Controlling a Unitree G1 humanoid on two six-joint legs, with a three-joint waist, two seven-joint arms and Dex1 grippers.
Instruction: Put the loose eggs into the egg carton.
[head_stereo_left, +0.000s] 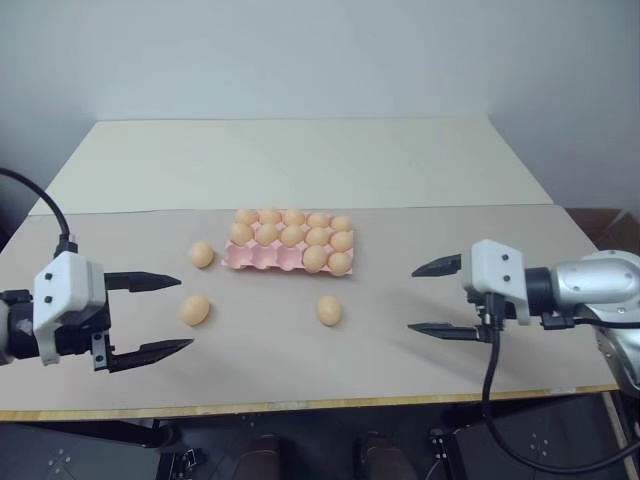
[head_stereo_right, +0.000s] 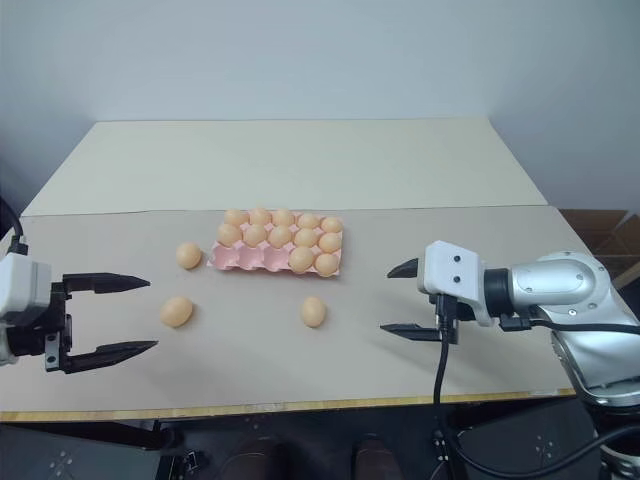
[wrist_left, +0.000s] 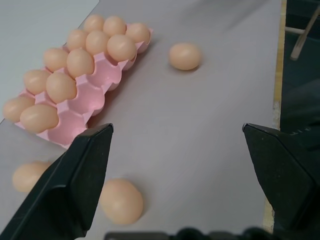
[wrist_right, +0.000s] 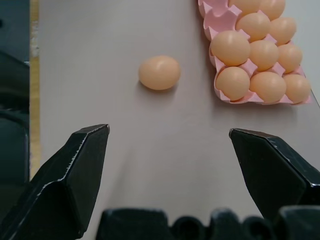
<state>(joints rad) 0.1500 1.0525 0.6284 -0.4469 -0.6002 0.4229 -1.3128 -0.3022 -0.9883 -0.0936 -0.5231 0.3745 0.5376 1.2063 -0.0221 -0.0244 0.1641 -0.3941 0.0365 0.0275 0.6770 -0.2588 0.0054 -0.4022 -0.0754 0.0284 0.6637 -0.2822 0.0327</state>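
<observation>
Eggs loose on table, three left; both grippers spread, empty. Straddle nearest egg, clench gently, drop into carton front-row cup.

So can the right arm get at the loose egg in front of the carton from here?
Probably yes. The right gripper has its jaws wide open and points toward that loose egg, with only bare table between them. The egg carton sits behind the egg, off that path.

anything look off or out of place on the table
Three eggs lie loose on the table outside the pink carton: two to its left, one in front. Three front-row cups are empty. Nothing looks cracked or spilled.
</observation>
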